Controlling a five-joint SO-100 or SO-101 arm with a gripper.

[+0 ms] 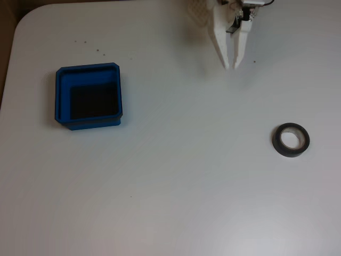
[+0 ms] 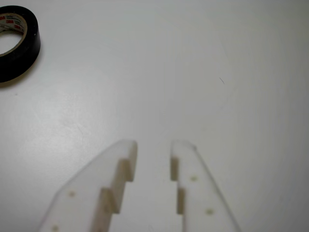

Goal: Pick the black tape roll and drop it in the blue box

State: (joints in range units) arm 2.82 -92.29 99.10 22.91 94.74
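The black tape roll (image 1: 276, 143) lies flat on the white table at the right in the fixed view, its pale core hole facing up. In the wrist view the black tape roll (image 2: 29, 48) sits at the top left corner, partly cut off by the frame edge. The blue box (image 1: 62, 97), a low square tray with a dark floor, stands at the left and holds nothing. My gripper (image 1: 231, 66) hangs at the table's far edge, fingers pointing down the picture, well above and left of the roll. The white fingers (image 2: 153, 145) stand slightly apart, open, with bare table between them.
The white table (image 1: 176, 186) has a rounded corner at the top left, where a brown floor strip (image 1: 5, 48) shows beyond its edge. A few small dark specks (image 1: 98, 51) dot the surface above the box. A wide stretch of table separates roll and box.
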